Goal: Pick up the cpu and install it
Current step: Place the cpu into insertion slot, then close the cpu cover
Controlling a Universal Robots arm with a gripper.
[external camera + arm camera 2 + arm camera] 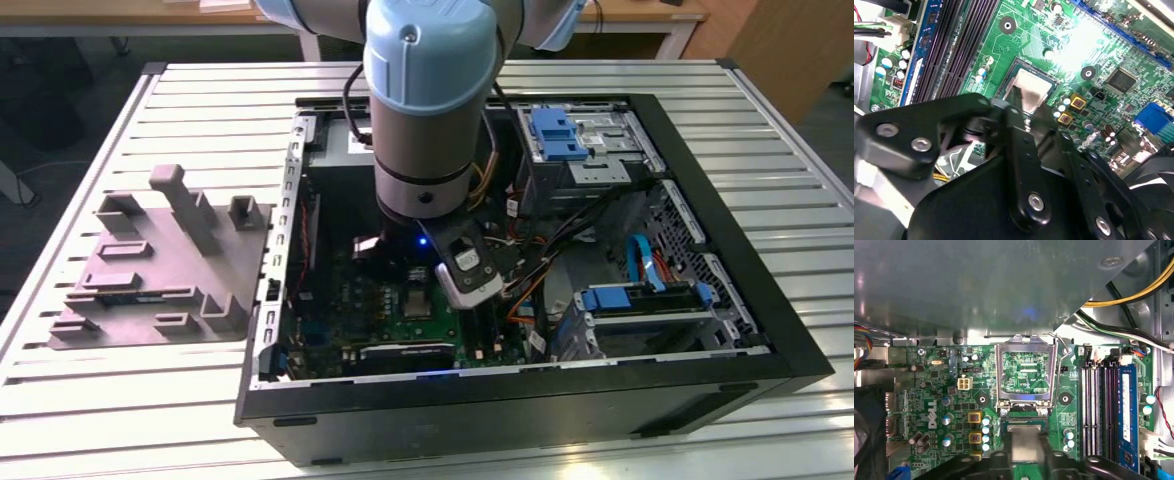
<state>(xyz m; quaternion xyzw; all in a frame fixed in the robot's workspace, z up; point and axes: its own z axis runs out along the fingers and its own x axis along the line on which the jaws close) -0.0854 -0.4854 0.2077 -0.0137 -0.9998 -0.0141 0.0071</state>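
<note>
The cpu (pixel 1033 90) is a pale silvery square lying over the socket on the green motherboard (pixel 1019 40). My gripper (pixel 1030 114) is down inside the open computer case, its two black fingers (pixel 1015 112) still open on opposite sides of the chip. In the first wrist view the cpu (pixel 1024 440) sits between the fingertips of the gripper (pixel 1025 459), just beside the socket's raised metal load plate (pixel 1026 372). In the exterior view the arm reaches straight down and the gripper (pixel 447 298) is at the board in the middle of the case.
The black case wall (pixel 534 395) surrounds the board. A grey moulded fixture (pixel 160 270) stands on the slatted table at the exterior view's left. Memory slots (pixel 1099 410), a blue memory stick (pixel 1128 415), cables (pixel 1124 300) and blue drive bays (pixel 641 300) crowd the socket.
</note>
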